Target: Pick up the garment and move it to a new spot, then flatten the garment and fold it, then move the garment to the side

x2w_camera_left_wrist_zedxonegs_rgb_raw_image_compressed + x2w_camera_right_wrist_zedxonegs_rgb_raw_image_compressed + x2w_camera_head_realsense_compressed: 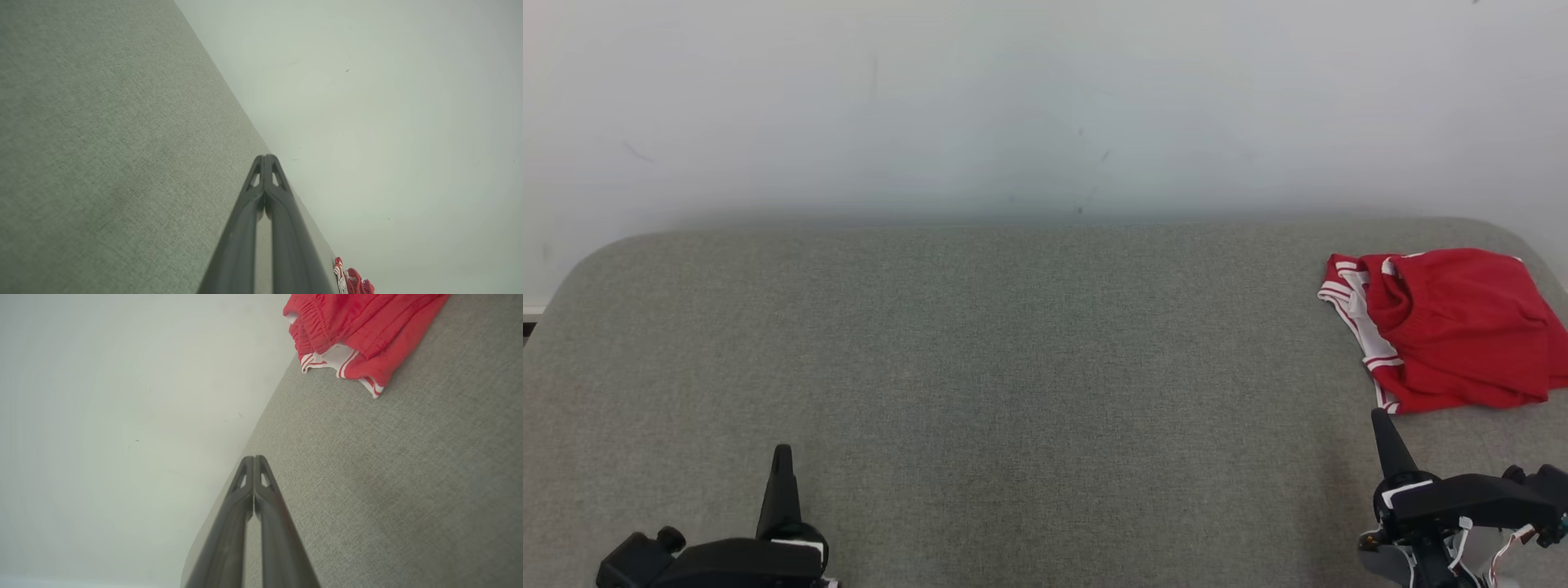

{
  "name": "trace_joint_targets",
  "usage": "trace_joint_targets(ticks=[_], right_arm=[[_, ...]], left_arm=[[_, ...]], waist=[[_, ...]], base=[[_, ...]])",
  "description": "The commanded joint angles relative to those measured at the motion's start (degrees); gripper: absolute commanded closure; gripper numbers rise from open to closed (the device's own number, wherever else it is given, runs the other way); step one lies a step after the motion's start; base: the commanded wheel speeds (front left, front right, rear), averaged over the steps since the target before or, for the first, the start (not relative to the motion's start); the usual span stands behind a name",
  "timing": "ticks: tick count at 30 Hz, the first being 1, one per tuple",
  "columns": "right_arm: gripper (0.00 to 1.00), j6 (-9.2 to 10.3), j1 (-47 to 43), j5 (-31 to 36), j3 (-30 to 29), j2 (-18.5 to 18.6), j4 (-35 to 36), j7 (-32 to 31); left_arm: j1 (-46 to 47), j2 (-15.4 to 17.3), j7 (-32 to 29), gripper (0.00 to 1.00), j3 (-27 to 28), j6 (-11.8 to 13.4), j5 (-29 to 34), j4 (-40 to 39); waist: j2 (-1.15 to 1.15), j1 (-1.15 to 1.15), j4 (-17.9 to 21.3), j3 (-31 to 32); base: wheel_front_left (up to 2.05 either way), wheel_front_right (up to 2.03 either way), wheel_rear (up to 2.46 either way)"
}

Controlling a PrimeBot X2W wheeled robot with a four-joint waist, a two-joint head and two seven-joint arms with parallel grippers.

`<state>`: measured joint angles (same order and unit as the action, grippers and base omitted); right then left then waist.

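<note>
Two grippers sit near the front edge of the grey fabric surface. The left gripper and right gripper each have their jaws pressed together, holding nothing. Beyond the right one, by the surface's right edge, lies one garment, red with white-striped trim, loosely folded and rumpled.

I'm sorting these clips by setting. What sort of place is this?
Probably a plain indoor test space for cloth handling, not a lived-in room: a grey fabric-covered surface with rounded corners, a bare white wall behind it, and a red garment lying on it.
</note>
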<state>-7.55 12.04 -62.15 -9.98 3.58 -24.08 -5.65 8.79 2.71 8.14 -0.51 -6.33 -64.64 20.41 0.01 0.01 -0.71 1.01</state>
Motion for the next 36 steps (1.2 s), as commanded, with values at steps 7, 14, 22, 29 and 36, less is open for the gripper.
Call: trace_joint_targets(ticks=[7, 14, 22, 29, 36], right_arm=[[1.00, 0.07, 2.87, -4.91, -1.01, 0.54, -0.71, -1.85], [1.00, 0.07, 4.19, -8.55, -1.67, 0.65, -1.61, -3.22], [1.00, 0.08, 5.38, -12.47, -2.38, 0.79, -2.50, -4.73], [1.00, 0.09, 6.55, -16.10, -3.08, 0.91, -3.50, -6.11], [1.00, 0.10, 7.42, -18.66, -3.53, 1.00, -3.98, -7.15]], left_arm=[[2.83, 0.23, -0.74, 1.00, -0.28, -0.38, -5.30, 0.31], [3.73, 0.24, -1.17, 1.00, -0.45, -0.58, -9.16, 0.88], [4.72, 0.25, -1.66, 1.00, -0.66, -0.78, -13.19, 1.49], [5.59, 0.25, -2.11, 1.00, -0.85, -0.79, -17.00, 2.02], [6.20, 0.25, -2.52, 1.00, -1.01, -0.91, -19.94, 2.37]], waist=[[-0.01, -0.01, 0.08, -0.23], [-0.01, -0.01, 0.16, -0.44], [-0.01, -0.01, 0.25, -0.69], [-0.01, -0.01, 0.33, -0.93], [-0.01, -0.01, 0.40, -1.12]], base=[[0.00, 0.00, 0.00], [0.00, 0.00, 0.00], [0.00, 0.00, 0.00], [0.00, 0.00, 0.00], [0.00, 0.00, 0.00]])
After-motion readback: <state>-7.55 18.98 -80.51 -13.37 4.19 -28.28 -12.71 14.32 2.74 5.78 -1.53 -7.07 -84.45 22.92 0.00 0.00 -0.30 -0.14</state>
